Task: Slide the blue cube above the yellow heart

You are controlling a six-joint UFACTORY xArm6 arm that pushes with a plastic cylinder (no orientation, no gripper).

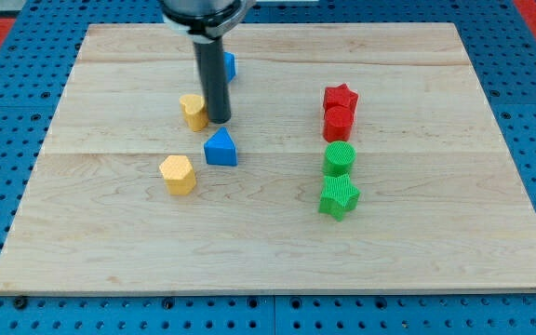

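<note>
The blue cube [230, 66] lies near the view's top, mostly hidden behind my dark rod; only its right edge shows. The yellow heart [193, 111] sits just below and left of it. My tip [219, 121] rests on the board right beside the heart's right side, below the blue cube and just above a blue triangle [220, 148]. Whether the tip touches the heart I cannot tell.
A yellow hexagon [178, 174] lies below and left of the blue triangle. On the view's right a column holds a red star [340, 97], a red round block [338, 122], a green cylinder [339, 158] and a green star [339, 197]. The wooden board [277, 261] rests on a blue pegboard.
</note>
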